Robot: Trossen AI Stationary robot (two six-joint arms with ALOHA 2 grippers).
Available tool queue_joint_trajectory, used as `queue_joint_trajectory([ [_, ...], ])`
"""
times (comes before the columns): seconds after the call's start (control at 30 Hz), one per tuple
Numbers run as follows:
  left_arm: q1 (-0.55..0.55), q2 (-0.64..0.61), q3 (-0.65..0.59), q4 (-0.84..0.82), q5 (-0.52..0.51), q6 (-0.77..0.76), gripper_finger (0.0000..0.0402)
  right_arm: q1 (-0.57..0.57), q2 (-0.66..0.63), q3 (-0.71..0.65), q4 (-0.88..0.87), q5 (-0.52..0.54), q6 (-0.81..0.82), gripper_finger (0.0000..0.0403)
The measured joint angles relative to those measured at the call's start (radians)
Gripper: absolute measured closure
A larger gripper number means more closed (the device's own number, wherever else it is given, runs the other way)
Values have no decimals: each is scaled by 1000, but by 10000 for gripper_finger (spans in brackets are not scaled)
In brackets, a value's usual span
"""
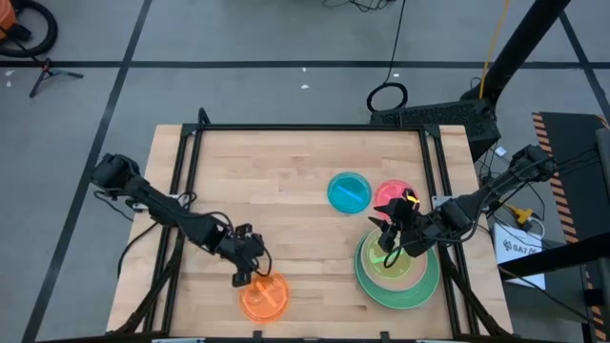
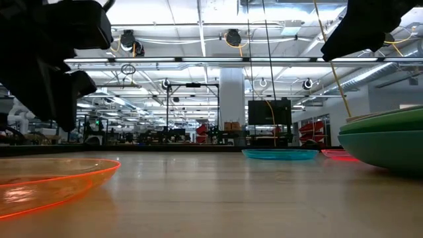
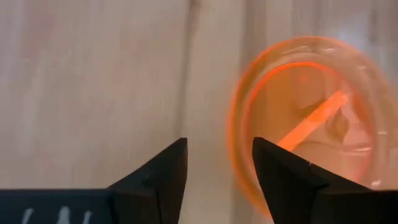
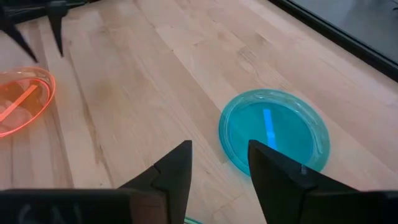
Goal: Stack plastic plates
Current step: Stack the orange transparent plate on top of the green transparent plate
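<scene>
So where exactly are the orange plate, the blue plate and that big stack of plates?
orange plate (image 1: 264,296): high view, middle of its translucent floor.
blue plate (image 4: 273,129): right wrist view, middle of its floor, on the bright stripe.
stack of plates (image 1: 419,284): high view, green rim of the bottom plate.

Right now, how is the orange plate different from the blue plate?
The orange plate lies near the table's front edge on the left, while the blue plate lies farther back on the right. The open left gripper hovers at the orange plate's rim; the blue plate has no gripper at it. Both are small, round, see-through plates lying flat on the wooden table.
</scene>
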State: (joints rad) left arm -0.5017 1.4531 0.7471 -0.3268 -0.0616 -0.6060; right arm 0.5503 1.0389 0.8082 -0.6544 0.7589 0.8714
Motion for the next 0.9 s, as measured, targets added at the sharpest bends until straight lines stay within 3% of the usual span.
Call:
queue_joint_trajectory([
  [0.43, -83, 96, 0, 88, -46, -62, 213, 0, 6, 0, 0, 0, 0, 254],
  [0.9, -83, 158, 0, 164, -35, -62, 213, 0, 6, 0, 0, 3, -2, 254],
])
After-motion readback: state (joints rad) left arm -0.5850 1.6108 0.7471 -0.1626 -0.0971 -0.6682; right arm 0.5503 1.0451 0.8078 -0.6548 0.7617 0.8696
